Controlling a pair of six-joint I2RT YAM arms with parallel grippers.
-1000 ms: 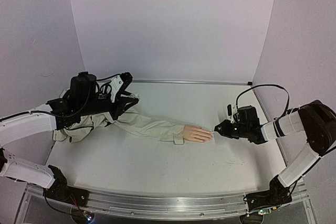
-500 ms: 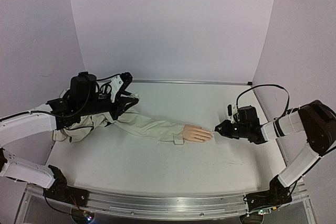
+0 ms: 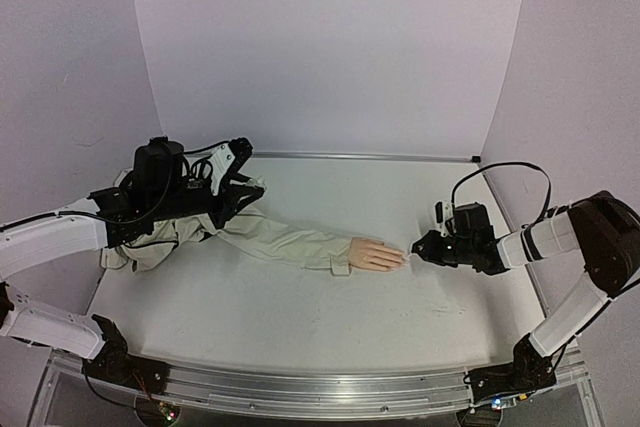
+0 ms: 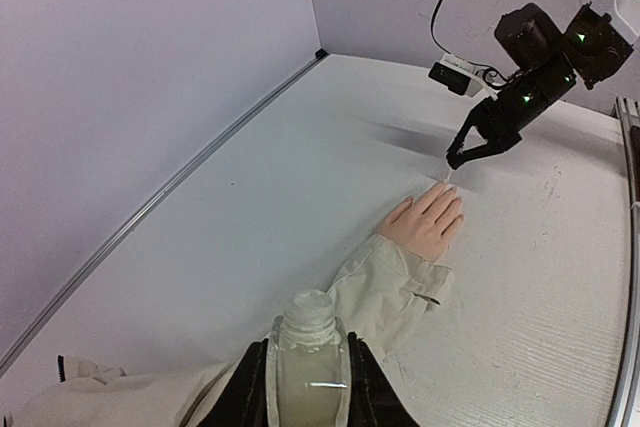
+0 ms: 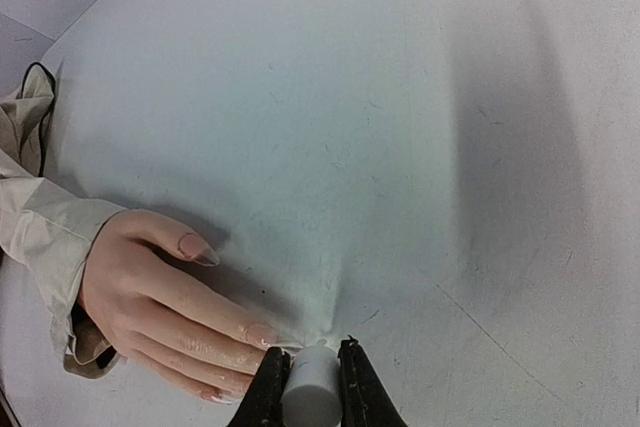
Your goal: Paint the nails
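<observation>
Lilac walls (image 3: pixel 320 47) box in a white tabletop (image 3: pixel 330 317) on three sides, with a thin metal strip (image 3: pixel 360 156) along the far edge and a rail (image 3: pixel 320 387) across the near one

The right gripper (image 5: pixel 312 399) is pinched nearly closed on a small white brush cap (image 5: pixel 314 372). The brush end seems to touch the tip of a middle finger of the mannequin hand (image 5: pixel 170 297). That hand lies flat, palm down, near the middle of the table, fingers pointing to the right. Its nails (image 5: pixel 262 333) are glossy and pale pink, and the thumbnail faces the far wall. Bare table lies open beyond the fingertips, towards the far strip and towards the near rail. The right arm comes in low from the right side, forearm close to level, wrist aimed left at the fingertips

A beige sleeve (image 3: pixel 290 242) runs from the wrist back to the left. The left gripper (image 4: pixel 310 392) is clamped on a clear glass bottle (image 4: pixel 308 352), held upright with its neck uncapped. The contents look pale and translucent; how full it is I cannot tell. It sits above the upper sleeve by the far left corner, well apart from the mannequin hand. The left arm sweeps in from the left edge, bent at the elbow
</observation>
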